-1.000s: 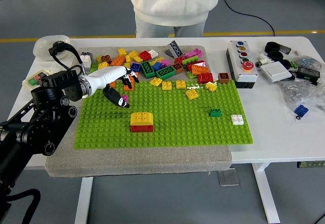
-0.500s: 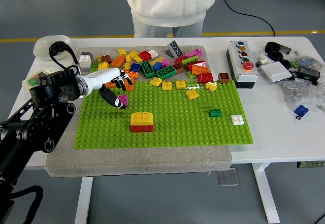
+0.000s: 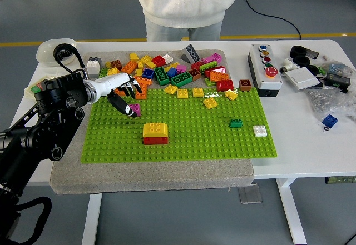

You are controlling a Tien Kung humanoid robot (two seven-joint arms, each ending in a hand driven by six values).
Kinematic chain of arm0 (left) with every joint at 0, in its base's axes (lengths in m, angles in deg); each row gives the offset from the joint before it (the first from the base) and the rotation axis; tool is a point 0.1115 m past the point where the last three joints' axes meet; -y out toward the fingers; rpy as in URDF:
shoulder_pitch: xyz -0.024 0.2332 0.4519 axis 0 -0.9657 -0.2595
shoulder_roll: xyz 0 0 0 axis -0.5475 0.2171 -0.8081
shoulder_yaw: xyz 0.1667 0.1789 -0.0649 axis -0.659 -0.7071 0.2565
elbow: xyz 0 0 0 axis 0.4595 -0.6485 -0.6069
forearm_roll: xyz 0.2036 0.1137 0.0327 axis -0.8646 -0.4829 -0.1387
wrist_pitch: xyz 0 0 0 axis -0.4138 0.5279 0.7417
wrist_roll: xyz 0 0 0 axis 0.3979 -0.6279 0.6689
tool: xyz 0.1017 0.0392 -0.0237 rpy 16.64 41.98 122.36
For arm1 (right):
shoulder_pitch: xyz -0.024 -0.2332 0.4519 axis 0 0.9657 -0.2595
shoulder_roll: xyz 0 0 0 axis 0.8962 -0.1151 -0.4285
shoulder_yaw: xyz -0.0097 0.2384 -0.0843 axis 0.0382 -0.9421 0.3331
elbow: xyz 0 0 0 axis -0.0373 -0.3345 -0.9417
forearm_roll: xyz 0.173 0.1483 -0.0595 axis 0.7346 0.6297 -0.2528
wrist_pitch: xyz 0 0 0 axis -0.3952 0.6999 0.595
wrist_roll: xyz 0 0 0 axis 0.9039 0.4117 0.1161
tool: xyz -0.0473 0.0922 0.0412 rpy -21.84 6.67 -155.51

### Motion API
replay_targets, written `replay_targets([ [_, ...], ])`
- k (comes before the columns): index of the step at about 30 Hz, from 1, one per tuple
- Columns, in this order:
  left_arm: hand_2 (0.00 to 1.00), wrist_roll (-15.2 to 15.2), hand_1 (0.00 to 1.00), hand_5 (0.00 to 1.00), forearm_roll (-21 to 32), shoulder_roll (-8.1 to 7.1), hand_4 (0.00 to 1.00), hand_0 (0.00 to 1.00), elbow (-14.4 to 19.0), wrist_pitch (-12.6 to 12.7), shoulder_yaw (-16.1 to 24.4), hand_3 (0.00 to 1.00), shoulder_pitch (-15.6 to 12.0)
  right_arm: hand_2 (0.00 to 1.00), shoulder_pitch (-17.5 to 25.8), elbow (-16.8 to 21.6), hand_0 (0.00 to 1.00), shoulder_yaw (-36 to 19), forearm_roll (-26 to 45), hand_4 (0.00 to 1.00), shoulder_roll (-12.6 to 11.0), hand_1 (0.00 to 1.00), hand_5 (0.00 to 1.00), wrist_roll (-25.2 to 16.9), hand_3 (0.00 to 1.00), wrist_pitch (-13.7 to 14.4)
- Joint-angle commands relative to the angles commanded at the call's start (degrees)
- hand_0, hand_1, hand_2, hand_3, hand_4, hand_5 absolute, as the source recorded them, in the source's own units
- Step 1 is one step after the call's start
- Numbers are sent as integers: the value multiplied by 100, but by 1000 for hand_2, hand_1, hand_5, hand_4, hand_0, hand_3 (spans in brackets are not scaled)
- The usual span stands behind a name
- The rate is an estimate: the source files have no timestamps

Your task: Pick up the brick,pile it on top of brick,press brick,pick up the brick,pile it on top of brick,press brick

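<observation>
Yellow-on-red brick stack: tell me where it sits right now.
In the head view, the yellow-on-red brick stack stands on the green baseplate, left of centre toward its near edge, below and right of the left hand.

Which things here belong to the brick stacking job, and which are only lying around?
Job:
- left robot hand, at a pink brick
- yellow brick on red brick
- green baseplate
- loose brick pile

Lying around:
- button box
- blue piece
- white bowl
- plastic bag
</observation>
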Motion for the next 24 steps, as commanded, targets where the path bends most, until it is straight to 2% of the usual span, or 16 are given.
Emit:
replay_targets([
  [13, 587, 26, 627, 147, 0, 24, 998, 696, -107, 118, -53, 619, 2, 712, -13, 0, 740, -8, 11, 811, -2, 647, 372, 1, 591, 3],
  [24, 586, 82, 626, 145, 0, 13, 998, 694, -214, 349, -164, 615, -31, 712, -15, 0, 740, -4, 28, 813, 2, 647, 370, 0, 593, 4],
])
